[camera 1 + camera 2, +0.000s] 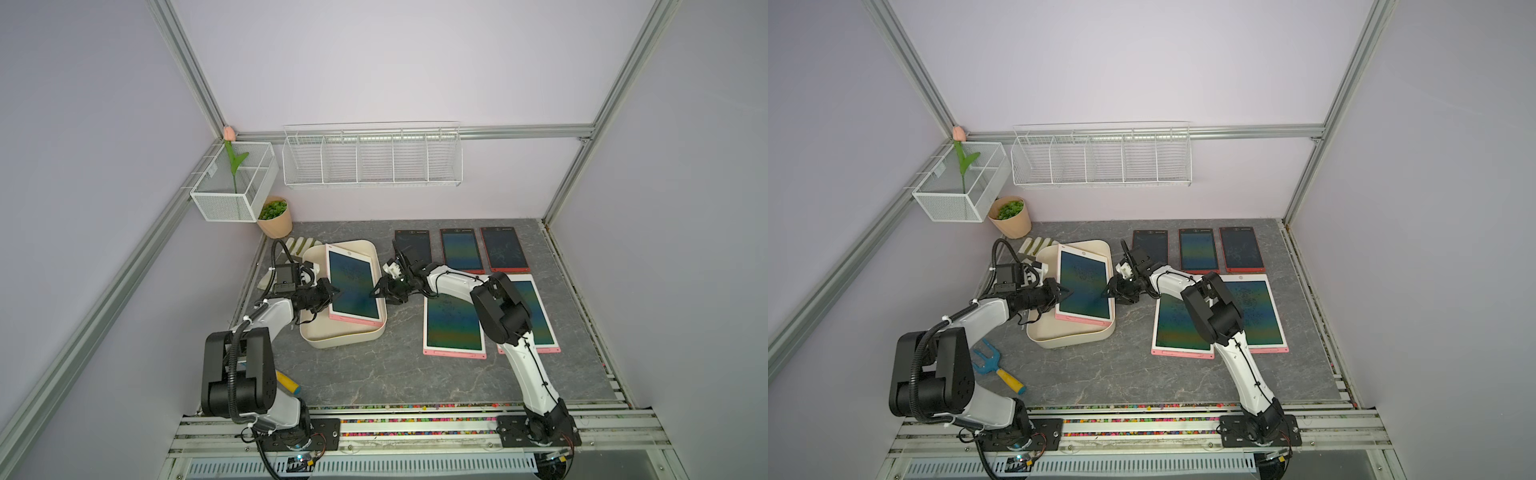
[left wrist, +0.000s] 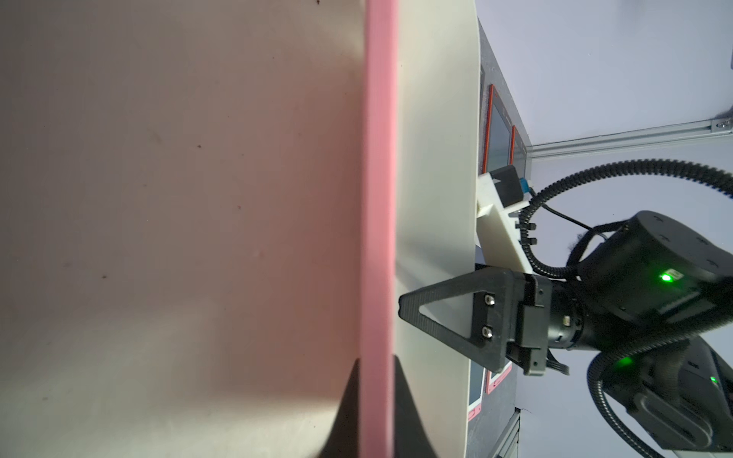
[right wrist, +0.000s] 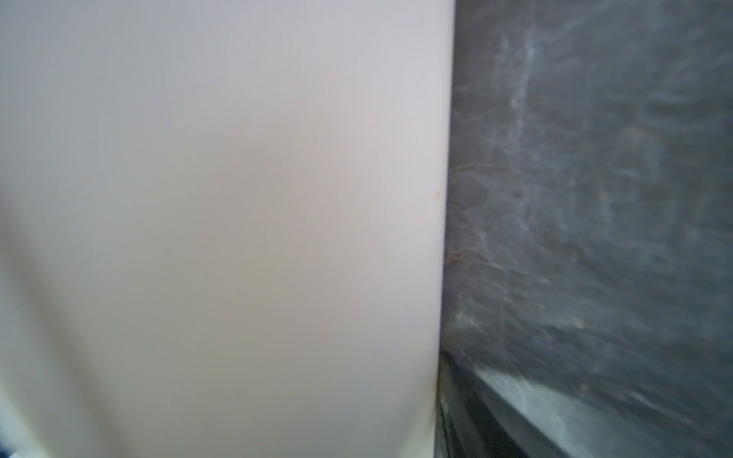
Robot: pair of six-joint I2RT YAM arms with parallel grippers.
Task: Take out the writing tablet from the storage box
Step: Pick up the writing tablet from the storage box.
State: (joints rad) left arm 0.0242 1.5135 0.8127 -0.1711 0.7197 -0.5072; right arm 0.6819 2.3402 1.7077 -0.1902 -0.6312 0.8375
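Note:
A pink-framed writing tablet (image 1: pixel 353 286) (image 1: pixel 1084 286) lies in the cream storage box (image 1: pixel 332 338) (image 1: pixel 1067 336) left of the table's middle. My left gripper (image 1: pixel 332 293) (image 1: pixel 1064 293) reaches in over the box's left side. In the left wrist view it (image 2: pixel 377 361) is shut on the tablet's pink edge (image 2: pixel 378 198), one finger on each face. My right gripper (image 1: pixel 376 291) (image 1: pixel 1106 291) is at the box's right rim, tip over the tablet's right edge. Only one of its fingers (image 2: pixel 444 290) shows there. The blurred right wrist view shows the box wall (image 3: pixel 238 198) and the grey table top.
Two large pink tablets (image 1: pixel 453 328) (image 1: pixel 536 316) lie right of the box, partly under my right arm. Three small red ones (image 1: pixel 461 249) line the back. A plant pot (image 1: pixel 275 216) and wire baskets (image 1: pixel 372 156) stand behind. A blue-and-yellow garden fork (image 1: pixel 1000 368) lies front left.

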